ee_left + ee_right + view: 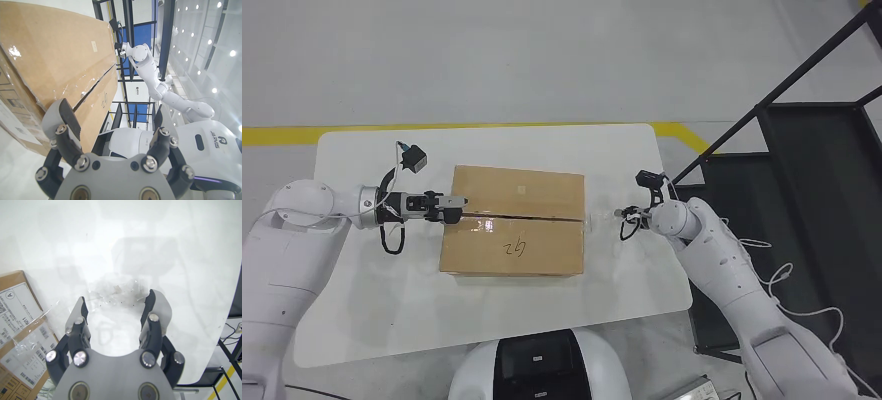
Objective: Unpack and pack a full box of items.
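A closed cardboard box sits mid-table, its top flaps meeting at a centre seam with clear tape partly torn. My left gripper is open at the box's left end, level with the seam; in the left wrist view one finger pad lies against the box's top edge near the seam. My right gripper hangs open off the box's right end, holding nothing. Crumpled clear tape lies on the table just ahead of its fingers, and the labelled box end is beside it.
The white table has bare room in front of and behind the box. A dark metal frame and rack stand just past the table's right edge. A yellow floor line runs behind the table.
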Controlling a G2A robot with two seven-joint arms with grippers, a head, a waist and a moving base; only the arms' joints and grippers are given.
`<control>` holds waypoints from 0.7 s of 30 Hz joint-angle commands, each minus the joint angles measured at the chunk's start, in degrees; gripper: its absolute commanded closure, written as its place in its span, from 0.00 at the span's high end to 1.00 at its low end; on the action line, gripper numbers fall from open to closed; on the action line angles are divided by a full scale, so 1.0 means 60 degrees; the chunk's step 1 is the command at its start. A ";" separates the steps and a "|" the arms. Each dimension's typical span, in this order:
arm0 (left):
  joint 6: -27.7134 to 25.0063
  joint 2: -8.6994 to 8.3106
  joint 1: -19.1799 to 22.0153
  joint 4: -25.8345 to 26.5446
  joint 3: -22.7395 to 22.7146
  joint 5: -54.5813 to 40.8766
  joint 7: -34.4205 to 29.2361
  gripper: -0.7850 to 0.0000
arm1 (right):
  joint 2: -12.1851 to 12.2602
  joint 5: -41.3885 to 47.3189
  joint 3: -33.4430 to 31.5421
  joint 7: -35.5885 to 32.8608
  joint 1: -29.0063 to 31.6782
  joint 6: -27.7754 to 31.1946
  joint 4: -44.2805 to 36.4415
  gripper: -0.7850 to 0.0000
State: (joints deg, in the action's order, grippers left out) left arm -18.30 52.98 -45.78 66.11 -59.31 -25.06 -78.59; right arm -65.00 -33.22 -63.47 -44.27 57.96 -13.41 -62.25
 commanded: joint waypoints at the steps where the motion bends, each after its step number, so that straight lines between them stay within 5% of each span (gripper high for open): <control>1: 0.0000 0.0000 0.0000 0.0000 0.0000 0.0000 0.0000 1.00 | -0.0017 0.0012 0.0020 0.0015 -0.0021 0.0011 0.0063 0.45; 6: 0.0000 0.0000 0.0000 0.0000 0.0000 0.0000 0.0000 1.00 | -0.0055 0.0010 0.0054 0.0045 -0.0083 0.0013 0.0208 0.24; 16: 0.0000 0.0000 0.0000 0.0000 0.0000 0.0000 0.0000 1.00 | -0.0036 0.0213 -0.0246 0.0139 -0.0028 0.0214 0.0038 0.00; 21: 0.0000 0.0000 0.0000 0.0000 0.0000 0.0000 0.0000 1.00 | 0.0154 0.0685 -0.1051 -0.0073 0.0379 0.0632 -0.0826 0.00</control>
State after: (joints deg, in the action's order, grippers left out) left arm -18.30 52.98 -45.78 66.11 -59.31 -25.06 -78.59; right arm -64.30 -29.38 -68.80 -44.43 59.77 -9.89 -66.21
